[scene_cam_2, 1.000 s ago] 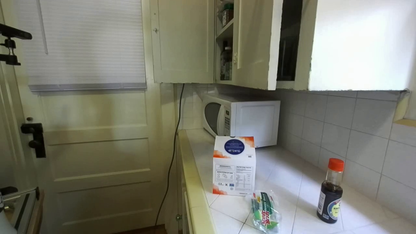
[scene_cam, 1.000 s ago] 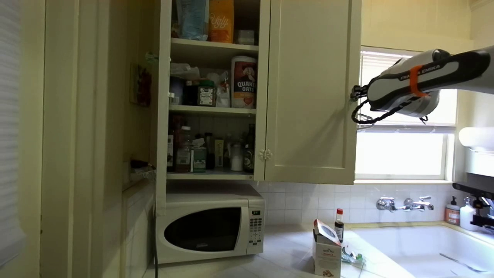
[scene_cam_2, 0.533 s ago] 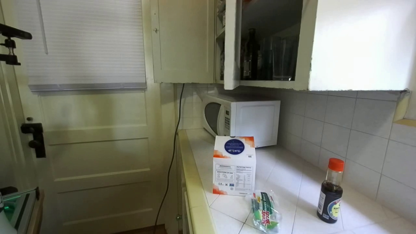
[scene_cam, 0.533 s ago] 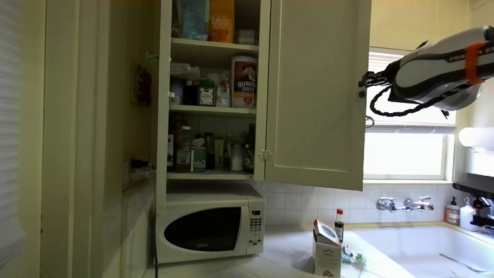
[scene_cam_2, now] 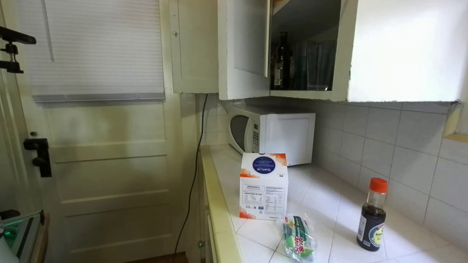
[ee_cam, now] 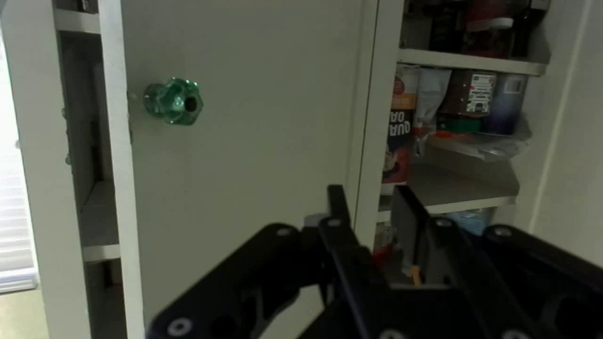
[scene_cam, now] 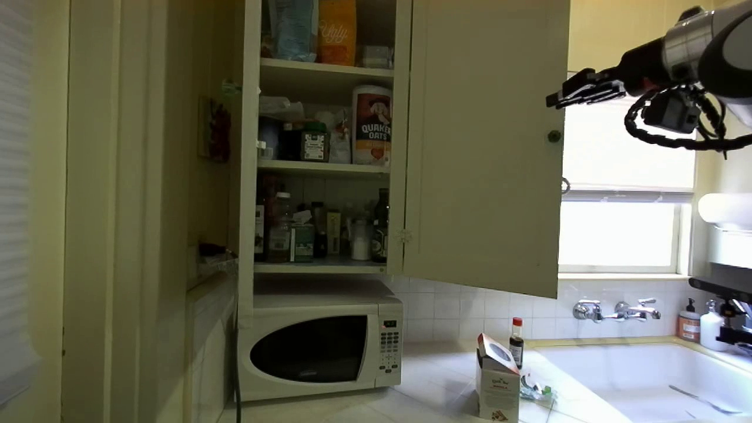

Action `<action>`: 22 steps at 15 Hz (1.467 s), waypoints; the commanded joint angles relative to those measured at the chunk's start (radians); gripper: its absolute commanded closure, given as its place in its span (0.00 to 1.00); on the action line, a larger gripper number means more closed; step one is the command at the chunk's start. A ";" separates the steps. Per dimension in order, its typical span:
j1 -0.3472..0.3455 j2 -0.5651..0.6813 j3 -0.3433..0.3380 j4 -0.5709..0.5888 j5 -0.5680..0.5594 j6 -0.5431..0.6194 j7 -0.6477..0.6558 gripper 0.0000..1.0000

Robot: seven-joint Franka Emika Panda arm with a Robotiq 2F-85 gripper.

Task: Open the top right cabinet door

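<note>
The top right cabinet door (scene_cam: 482,147) is a tall cream-white panel door standing well open, swung out from its frame. Its inner face (scene_cam_2: 250,47) and the shelf behind it show in an exterior view. Its small dark knob (scene_cam: 554,136) sits near the free edge; in the wrist view the knob (ee_cam: 176,101) looks like green glass. My gripper (scene_cam: 563,97) is open and empty, above the knob and apart from it. In the wrist view the gripper's (ee_cam: 370,193) two fingers stand apart with nothing between them. The gripper is out of view in an exterior view.
A matching cream door (scene_cam_2: 195,47) stands open on the left, seen edge-on (scene_cam: 248,147) elsewhere. Filled shelves (scene_cam: 323,167) lie between the doors. Below are the microwave (scene_cam: 329,346), a carton (scene_cam: 498,388), a red-capped bottle (scene_cam_2: 372,223), a sponge pack (scene_cam_2: 298,237) and the sink (scene_cam: 587,346).
The door has swung further open, from showing its outer face to showing its inner face in an exterior view. My gripper has moved up and the arm back right, away from the knob.
</note>
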 commanded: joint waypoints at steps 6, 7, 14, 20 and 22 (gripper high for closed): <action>-0.188 -0.060 -0.008 -0.003 -0.135 0.034 0.010 0.07; -0.233 -0.049 -0.002 -0.007 -0.150 0.069 0.021 0.01; -0.391 0.082 0.017 0.034 -0.197 0.111 0.033 0.00; -0.256 0.248 -0.058 0.131 -0.154 0.068 0.004 0.00; -0.183 0.287 -0.093 0.164 -0.136 0.057 -0.011 0.00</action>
